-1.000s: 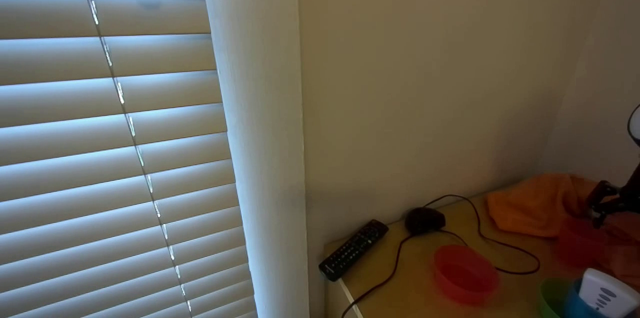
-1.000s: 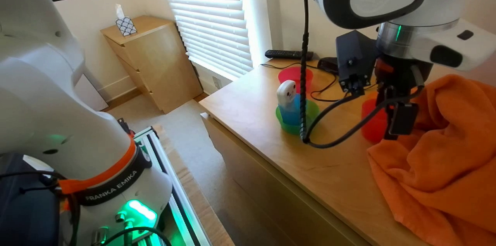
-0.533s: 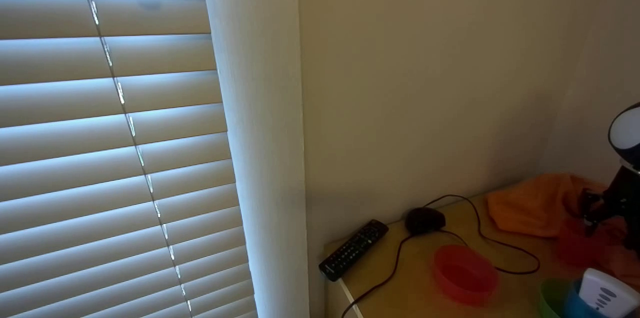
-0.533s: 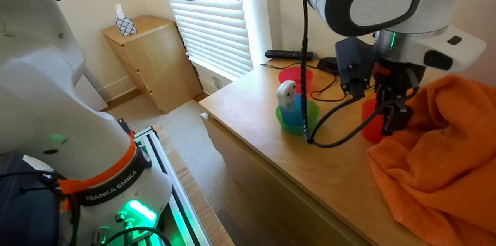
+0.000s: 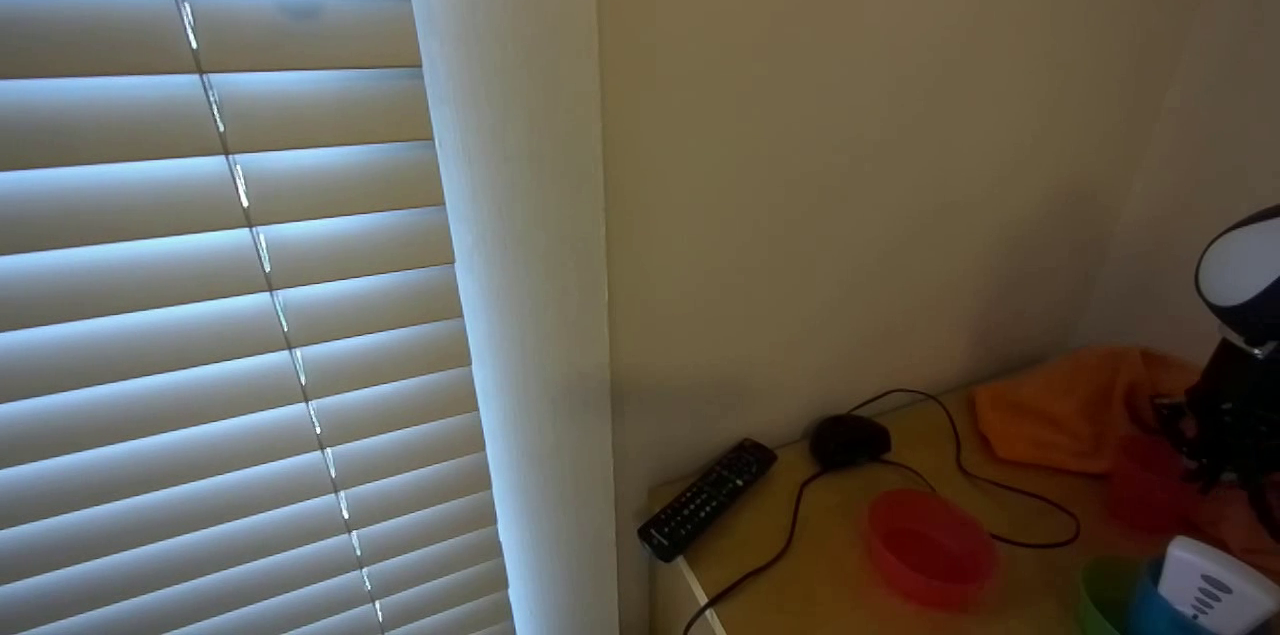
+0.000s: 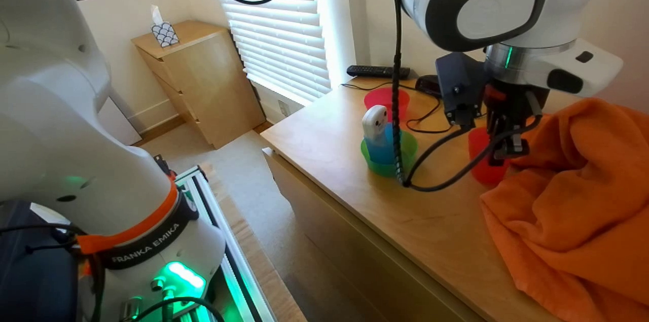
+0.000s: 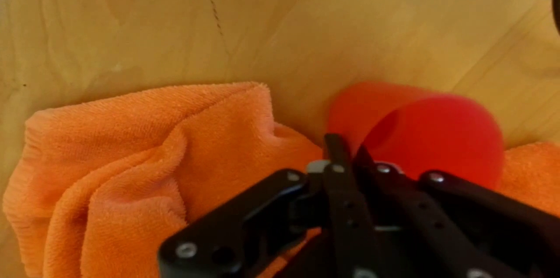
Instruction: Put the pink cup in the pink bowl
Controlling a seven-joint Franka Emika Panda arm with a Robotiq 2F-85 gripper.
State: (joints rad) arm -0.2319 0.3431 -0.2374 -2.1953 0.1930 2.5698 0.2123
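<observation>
Gripper [image 7: 348, 146]: pinching pink cup [image 7: 437, 138] by its wall. Pink bowl [image 5: 930, 550]: well apart from gripper. Orange towel [image 7: 131, 160]: near gripper.

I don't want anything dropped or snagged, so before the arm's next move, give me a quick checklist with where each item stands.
1. Gripper closed on the pink cup: ok; its wall appears pinched between the fingers.
2. Cup lifted off the tabletop: cannot tell.
3. Cup free of the orange cloth: cannot tell; cloth shows on both sides of it in the wrist view.
4. Pink bowl ready to receive: ok; its opening faces up, with nothing seen inside.
5. Cup above the bowl: not ok; they are apart in both exterior views.
</observation>
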